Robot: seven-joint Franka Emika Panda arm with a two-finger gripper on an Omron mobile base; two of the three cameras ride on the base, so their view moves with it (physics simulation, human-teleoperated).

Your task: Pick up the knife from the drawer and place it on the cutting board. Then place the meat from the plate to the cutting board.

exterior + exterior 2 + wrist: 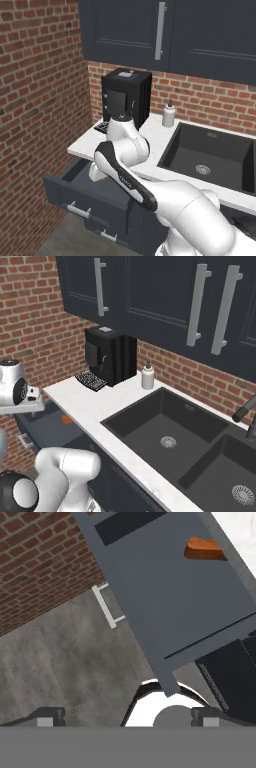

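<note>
The dark grey drawer [165, 597] stands pulled out below the white counter, its silver bar handle [107, 607] on the front. Inside it, near the counter edge, lies the knife [204, 549]; its orange-brown handle shows and the blade is hidden. The same orange handle [66, 419] shows in the right base view inside the drawer [42, 428]. My gripper [129, 719] hangs above the drawer's front part, open, with nothing between its fingertips [47, 717]. In the left base view the arm reaches over the open drawer [75, 197]. The cutting board, meat and plate are out of view.
A black coffee machine [126, 97] and a white soap bottle [169, 115] stand at the back of the counter [85, 142]. A dark sink [210, 155] lies to the right. A brick wall [35, 125] closes the left side; dark cabinets hang overhead.
</note>
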